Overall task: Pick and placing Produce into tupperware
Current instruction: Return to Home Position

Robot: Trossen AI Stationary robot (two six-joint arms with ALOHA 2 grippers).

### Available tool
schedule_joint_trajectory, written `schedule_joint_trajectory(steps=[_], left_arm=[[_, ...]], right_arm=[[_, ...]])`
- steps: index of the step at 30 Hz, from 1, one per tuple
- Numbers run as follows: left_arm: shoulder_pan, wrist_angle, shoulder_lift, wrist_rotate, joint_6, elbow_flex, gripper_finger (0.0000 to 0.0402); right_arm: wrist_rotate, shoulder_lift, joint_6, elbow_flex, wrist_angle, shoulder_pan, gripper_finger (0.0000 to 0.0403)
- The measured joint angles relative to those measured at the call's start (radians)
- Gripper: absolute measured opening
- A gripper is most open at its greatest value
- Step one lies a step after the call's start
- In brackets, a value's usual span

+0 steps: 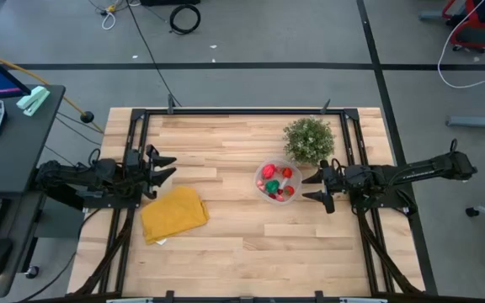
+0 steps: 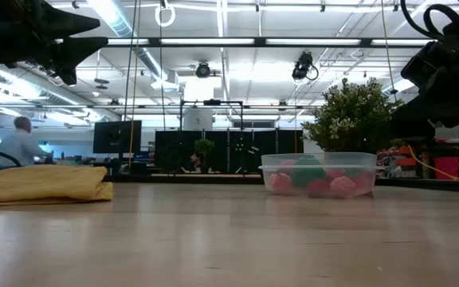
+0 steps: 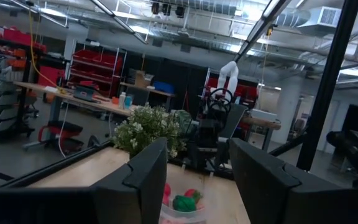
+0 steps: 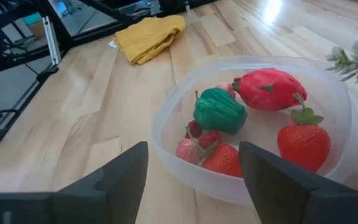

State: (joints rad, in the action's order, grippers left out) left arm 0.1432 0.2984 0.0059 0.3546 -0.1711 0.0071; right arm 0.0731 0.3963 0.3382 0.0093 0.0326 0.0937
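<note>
Homing looks best done by drawing the right end effector point(image 1: 317, 187), released with fingers spread and empty just right of the tupperware point(image 1: 258, 179), straight back toward the frame's right edge, clear of the bowl's rim and the one potted plant point(image 1: 308, 139) just above it. The left end effector point(image 1: 163, 167), likewise spread and empty, hangs at the desk's point(image 1: 226, 244) left, above the one yellow cloth point(image 1: 173, 213). The single tupperware, right of centre, holds one green pepper point(image 4: 219, 110), one dragon fruit point(image 4: 269, 89), two strawberries point(image 4: 303, 143) and at least two smaller pink-red pieces, partly hidden.
</note>
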Motion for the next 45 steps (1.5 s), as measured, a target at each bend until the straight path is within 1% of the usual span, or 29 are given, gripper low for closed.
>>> schedule_joint_trajectory(steps=[4,9,16,21,26,38,40,45], left_arm=[[0.000,-0.013,0.008,0.000,0.000,0.000,0.0177],[0.000,-0.030,0.004,0.000,0.000,0.000,0.0180],[-0.003,-0.051,0.005,0.000,0.000,0.000,0.0181],[-0.023,-0.068,0.005,0.000,0.000,0.000,0.0177],[-0.041,-0.084,0.005,0.000,0.000,0.000,0.0181],[-0.041,-0.096,0.005,0.000,0.000,0.000,0.0177],[-0.041,-0.096,0.005,0.000,0.001,0.000,0.0178],[-0.041,-0.095,0.005,0.000,0.001,0.000,0.0183]], right_arm=[[0.000,0.024,0.000,0.000,0.000,0.000,0.0259],[0.000,0.054,0.000,0.000,0.000,0.000,0.0259],[0.000,0.054,0.000,0.000,-0.001,0.000,0.0259],[0.002,0.056,0.000,0.008,-0.013,0.000,0.0259],[0.003,0.055,0.000,0.011,-0.014,0.000,0.0259],[0.005,0.055,0.002,0.014,-0.012,0.000,0.0259],[0.023,0.055,0.005,0.014,-0.012,0.000,0.0259],[0.025,0.055,0.002,0.014,-0.010,0.000,0.0259]])
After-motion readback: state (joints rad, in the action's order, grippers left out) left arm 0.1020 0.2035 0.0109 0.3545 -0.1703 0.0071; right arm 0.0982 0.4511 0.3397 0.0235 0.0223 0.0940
